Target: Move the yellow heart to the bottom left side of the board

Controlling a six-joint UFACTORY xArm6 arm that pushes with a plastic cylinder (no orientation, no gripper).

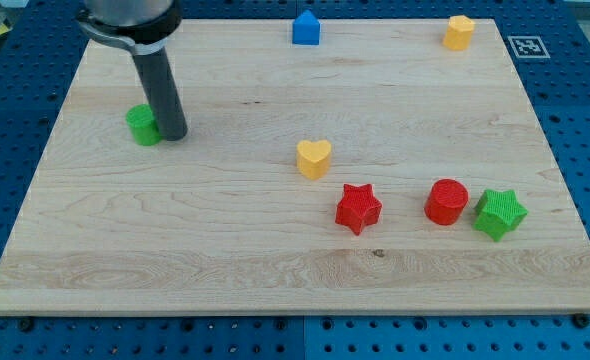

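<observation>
The yellow heart (314,158) lies near the middle of the wooden board (225,260). My tip (173,135) stands at the view's left, touching or just beside the right side of a green block (142,124), whose shape is partly hidden by the rod. The heart is well to the right of my tip and slightly lower in the view.
A red star (358,208) sits just below and right of the heart. A red cylinder (446,201) and a green star (500,213) lie further right. A blue block (306,28) is at the top middle, a yellow block (459,32) at the top right.
</observation>
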